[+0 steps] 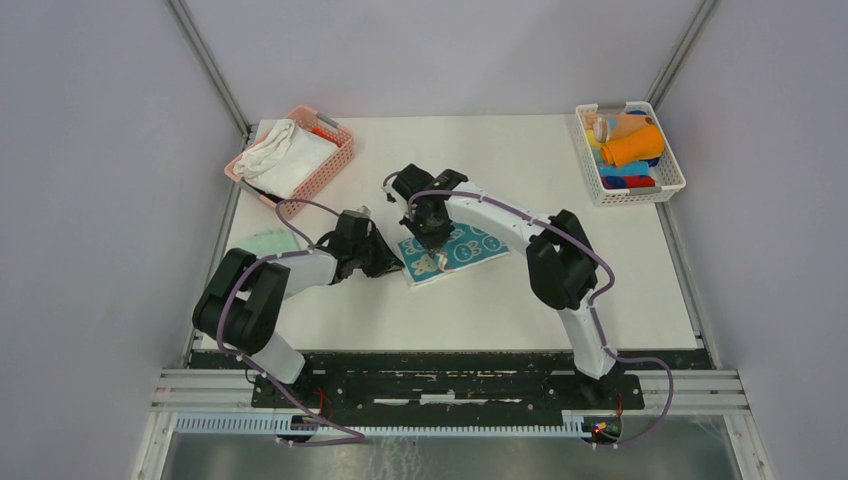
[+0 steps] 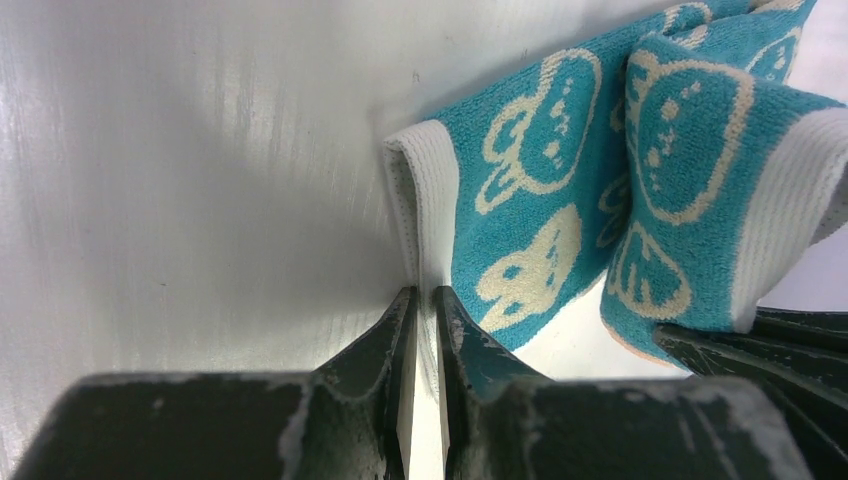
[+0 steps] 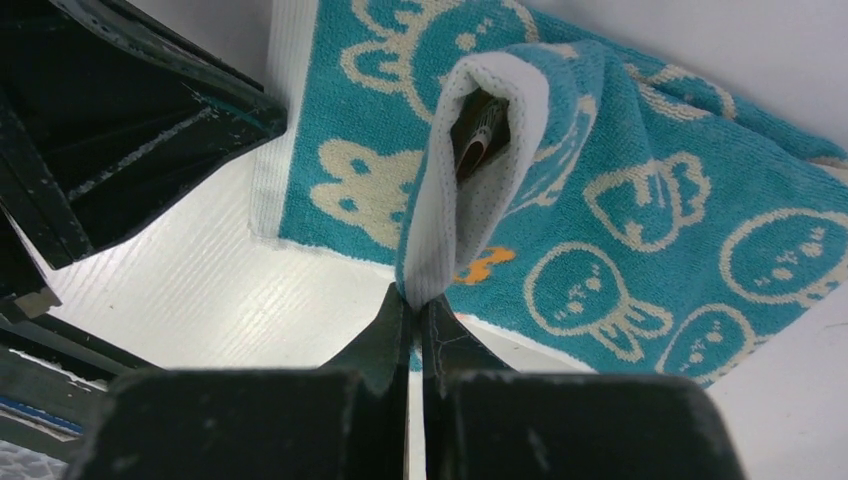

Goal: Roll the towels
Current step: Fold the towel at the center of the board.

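Towel (image 1: 452, 250): teal print, on table (image 1: 520, 160), right of pink basket (image 1: 338, 160).
Left jaws: pinching its white hem.
Right jaws: pinching a lifted hem.
Risk: uneven pulls could skew the roll or slip the hem free.

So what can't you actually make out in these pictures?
- Top view: where the left gripper and right gripper meet the teal towel; the left arm and right arm cover it.
- Top view: most of the mint green towel, under the left arm.
- Top view: what fills the white basket; too small.
- Right wrist view: the dark thing inside the towel's lifted fold; shadowed.
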